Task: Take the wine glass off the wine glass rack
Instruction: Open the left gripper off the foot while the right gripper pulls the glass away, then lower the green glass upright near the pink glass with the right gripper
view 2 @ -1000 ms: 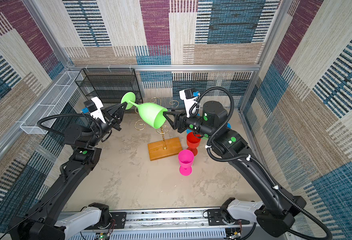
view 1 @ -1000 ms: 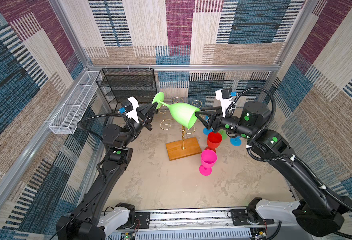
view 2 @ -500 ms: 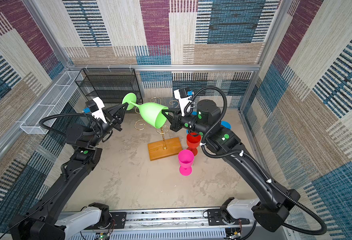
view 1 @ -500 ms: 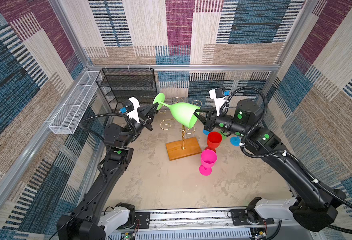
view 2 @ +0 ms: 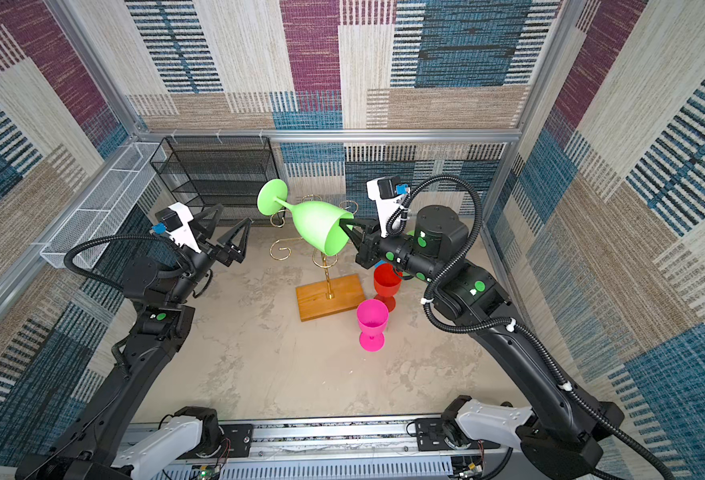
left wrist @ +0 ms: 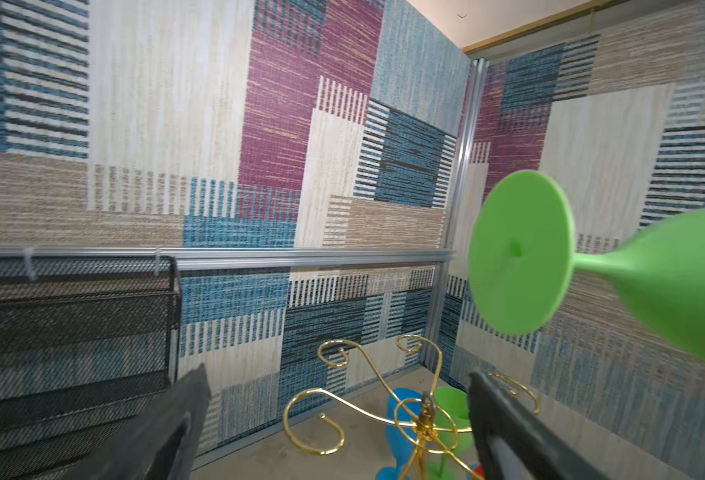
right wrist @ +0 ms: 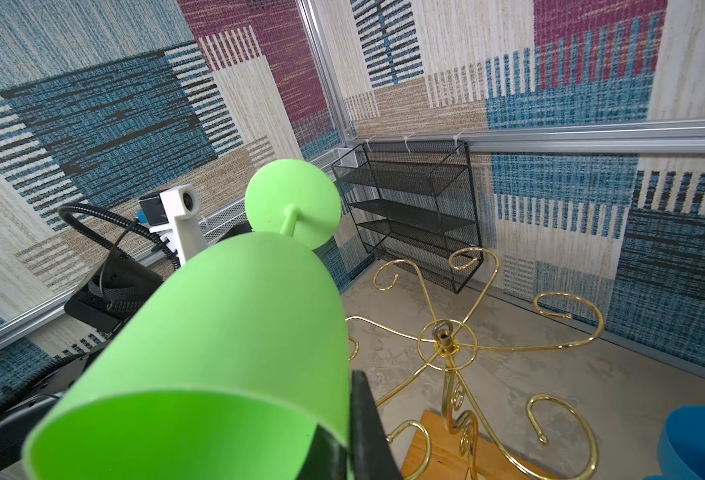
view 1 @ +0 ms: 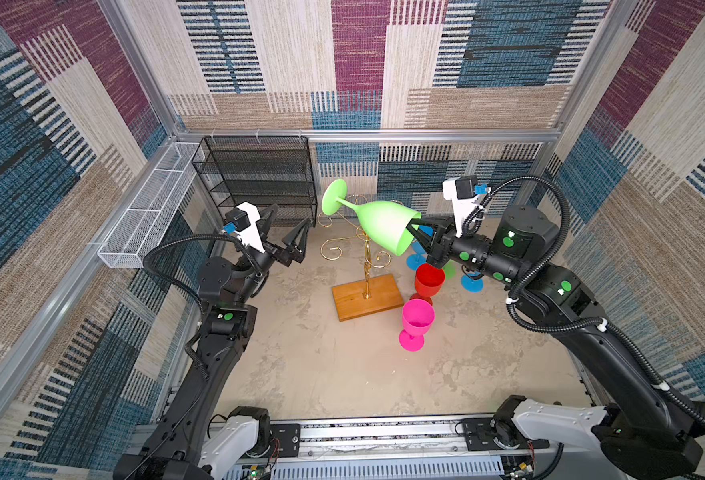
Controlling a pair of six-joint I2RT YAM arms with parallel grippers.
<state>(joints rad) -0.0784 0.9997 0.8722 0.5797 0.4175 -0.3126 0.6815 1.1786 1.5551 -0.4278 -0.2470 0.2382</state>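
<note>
The green wine glass (view 1: 384,224) (view 2: 317,226) lies almost level in the air above the wine glass rack (view 1: 366,266) (view 2: 329,297), its foot (left wrist: 517,253) toward the left arm and clear of the gold scroll arms. My right gripper (view 1: 415,228) (view 2: 348,226) (right wrist: 342,419) is shut on the bowl's rim (right wrist: 238,332), one finger inside and one outside. My left gripper (view 1: 290,222) (view 2: 230,220) (left wrist: 337,374) is open and holds nothing. It is to the left of the foot and apart from it. The rack's gold arms (left wrist: 423,411) (right wrist: 442,336) carry nothing.
Beside the rack's wooden base stand a red glass (view 1: 429,280) and a pink glass (view 1: 417,322). Blue glasses (view 1: 471,282) and another green one (left wrist: 450,405) stand behind them under the right arm. A black mesh shelf (view 1: 259,178) and a white wire basket (view 1: 151,203) line the back left.
The right gripper has carried the green glass a little to the right, away from the left gripper. The left arm has drawn back slightly to the left, now open.
</note>
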